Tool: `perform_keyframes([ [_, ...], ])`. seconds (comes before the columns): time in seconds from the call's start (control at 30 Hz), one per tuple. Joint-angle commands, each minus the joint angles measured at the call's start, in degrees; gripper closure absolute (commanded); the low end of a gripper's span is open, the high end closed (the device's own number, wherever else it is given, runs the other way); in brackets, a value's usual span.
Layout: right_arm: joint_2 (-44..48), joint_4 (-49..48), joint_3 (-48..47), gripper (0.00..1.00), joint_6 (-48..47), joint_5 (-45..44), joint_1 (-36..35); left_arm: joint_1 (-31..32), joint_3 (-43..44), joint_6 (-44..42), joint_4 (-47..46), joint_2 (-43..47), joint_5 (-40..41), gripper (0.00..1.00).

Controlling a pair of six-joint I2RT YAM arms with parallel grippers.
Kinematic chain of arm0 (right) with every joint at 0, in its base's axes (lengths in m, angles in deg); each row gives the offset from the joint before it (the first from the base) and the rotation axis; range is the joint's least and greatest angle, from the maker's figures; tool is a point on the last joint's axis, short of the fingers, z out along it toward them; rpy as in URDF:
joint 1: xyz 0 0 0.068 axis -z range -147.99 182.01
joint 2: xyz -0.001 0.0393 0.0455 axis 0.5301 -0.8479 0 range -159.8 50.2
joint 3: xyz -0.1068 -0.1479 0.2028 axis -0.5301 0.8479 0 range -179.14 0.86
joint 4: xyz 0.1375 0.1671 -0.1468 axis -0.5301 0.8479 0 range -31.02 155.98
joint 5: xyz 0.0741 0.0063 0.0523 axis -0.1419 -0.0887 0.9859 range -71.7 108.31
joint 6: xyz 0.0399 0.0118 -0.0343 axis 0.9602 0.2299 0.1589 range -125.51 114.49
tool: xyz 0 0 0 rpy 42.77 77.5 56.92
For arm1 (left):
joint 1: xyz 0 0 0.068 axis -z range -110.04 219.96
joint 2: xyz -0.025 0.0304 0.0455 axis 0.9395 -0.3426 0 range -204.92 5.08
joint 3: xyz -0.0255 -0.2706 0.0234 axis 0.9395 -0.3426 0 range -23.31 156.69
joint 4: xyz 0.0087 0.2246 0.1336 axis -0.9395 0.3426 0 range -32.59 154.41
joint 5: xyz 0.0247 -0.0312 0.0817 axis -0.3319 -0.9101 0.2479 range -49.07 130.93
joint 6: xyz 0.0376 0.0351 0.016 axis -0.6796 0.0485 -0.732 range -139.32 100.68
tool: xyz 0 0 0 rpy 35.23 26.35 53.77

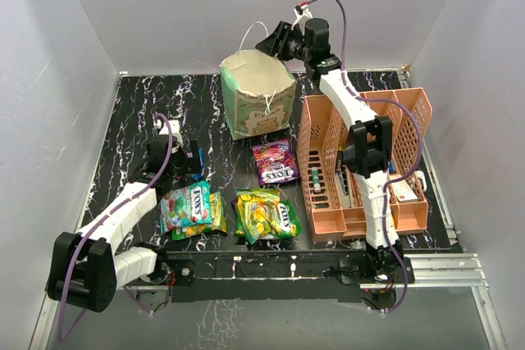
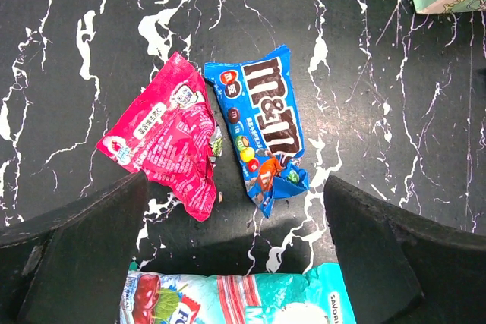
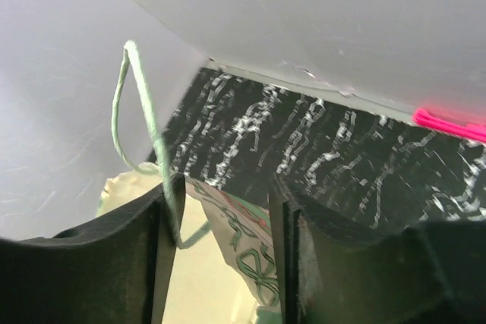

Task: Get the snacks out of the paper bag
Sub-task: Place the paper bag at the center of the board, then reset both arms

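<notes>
The paper bag (image 1: 257, 92) stands upright at the far middle of the surface (image 1: 213, 116), its mouth pointing up. The right hand (image 1: 275, 38) hangs above it with the jaws partly apart. A white cord handle (image 3: 144, 111) runs along one finger and is not pinched.

The purple packet (image 1: 275, 161) lies in front of the bag, its long axis running far to near. The yellow-green packet (image 1: 264, 215) and the teal packet (image 1: 190, 206) lie at the near edge.

The left hand (image 2: 235, 184) is wide open over a red packet (image 2: 163, 138) and a blue packet (image 2: 262, 127). These lie flat side by side, the blue one lengthwise away from the hand.
</notes>
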Motion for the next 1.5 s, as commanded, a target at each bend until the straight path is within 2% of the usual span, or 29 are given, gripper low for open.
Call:
perform_keyframes([
  [0.0,3.0,11.4,-6.7,0.44,-5.1,-6.6,-0.5,-0.3,-0.4,-0.9,-1.9,3.4,-0.9,0.02],
  [0.13,7.6,16.0,-5.1,0.27,-9.4,-8.5,-0.4,-0.3,1.7,-0.4,-0.7,5.2,-2.8,0.02],
  [0.23,10.8,20.4,-5.6,0.14,-13.3,-10.3,-0.5,-0.3,5.9,0.6,2.2,6.1,-7.5,0.02],
  [0.4,16.3,26.2,-3.6,0.04,-16.0,-9.8,-0.5,-0.2,14.3,3.6,5.8,6.2,-15.2,0.02],
  [0.57,22.5,31.8,1.1,0.02,-17.4,-9.3,-0.5,-0.2,23.5,6.5,8.1,4.6,-22.5,0.02],
  [0.73,30.9,42.4,4.8,0.02,-19.4,-9.3,-0.6,-0.2,33.5,6.9,10.4,4.7,-27.1,0.02],
  [0.93,54.7,42.1,27.0,0.02,-24.6,-15.8,-0.5,-0.2,49.1,1.3,16.7,6.2,-29.8,0.02],
  [1.07,70.8,39.3,35.9,0.02,-26.5,-19.2,-0.6,-0.2,58.0,-2.8,21.7,8.1,-24.4,0.02],
  [1.17,79.1,40.2,36.2,0.02,-25.9,-21.4,-0.5,-0.2,62.6,-4.0,24.0,9.5,-17.7,0.02],
  [1.33,84.8,41.9,35.6,0.02,-23.4,-26.4,-0.5,-0.3,63.2,-6.4,21.6,12.3,-11.5,0.02],
  [1.47,84.8,42.7,34.2,0.02,-22.4,-31.2,-0.5,-0.2,60.4,-6.8,17.7,14.1,-10.9,0.02],
])
